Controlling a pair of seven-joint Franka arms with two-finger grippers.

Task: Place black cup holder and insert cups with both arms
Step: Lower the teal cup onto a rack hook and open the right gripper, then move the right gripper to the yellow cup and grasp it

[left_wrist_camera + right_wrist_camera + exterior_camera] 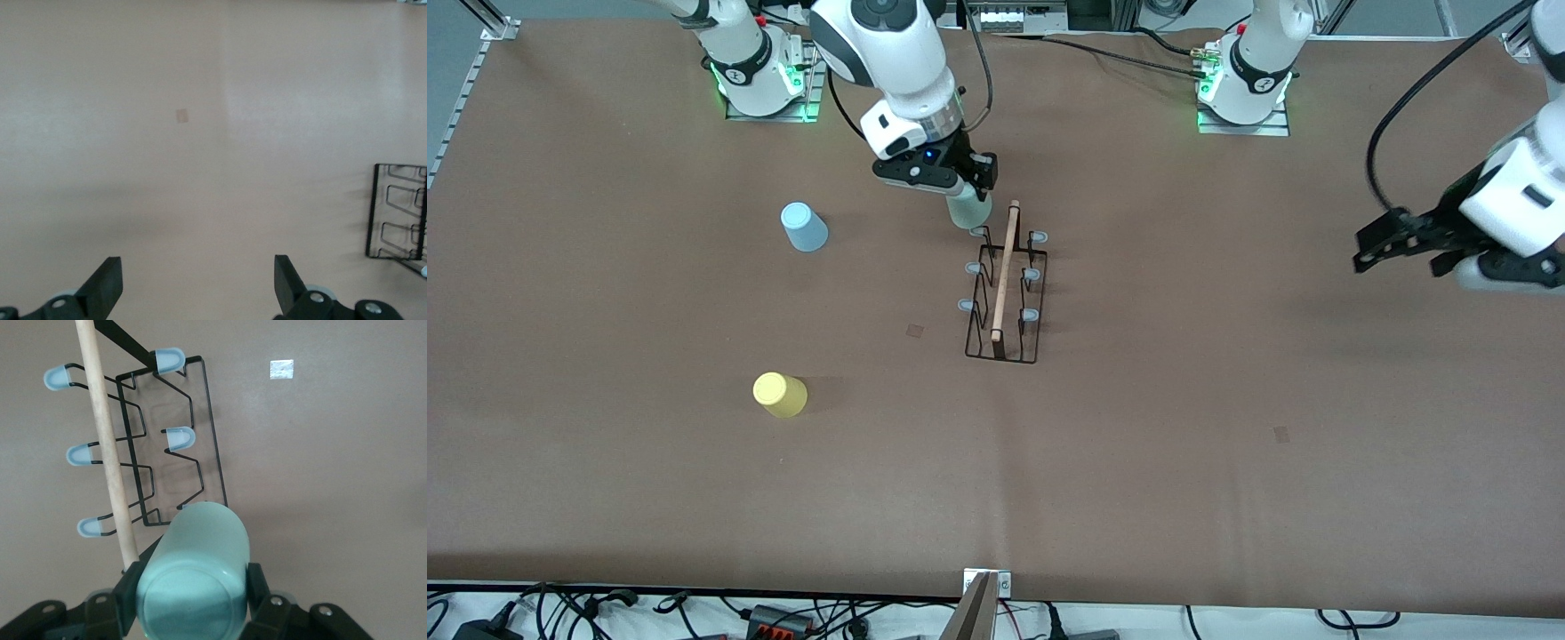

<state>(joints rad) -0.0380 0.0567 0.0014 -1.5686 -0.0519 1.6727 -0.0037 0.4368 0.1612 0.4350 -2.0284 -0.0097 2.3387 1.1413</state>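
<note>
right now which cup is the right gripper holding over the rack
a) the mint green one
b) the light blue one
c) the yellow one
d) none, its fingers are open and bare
a: the right gripper is shut on the mint green cup over the black cup holder, while the light blue cup and yellow cup stand on the table.

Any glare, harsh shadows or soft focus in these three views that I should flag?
Front view: even lighting, faint shadows beside the yellow cup and the black cup holder, green glow at both arm bases. Left wrist view: washed-out, pale table, the open left gripper slightly soft. Right wrist view: mint cup in the right gripper sharp, a soft shadow around it.
</note>
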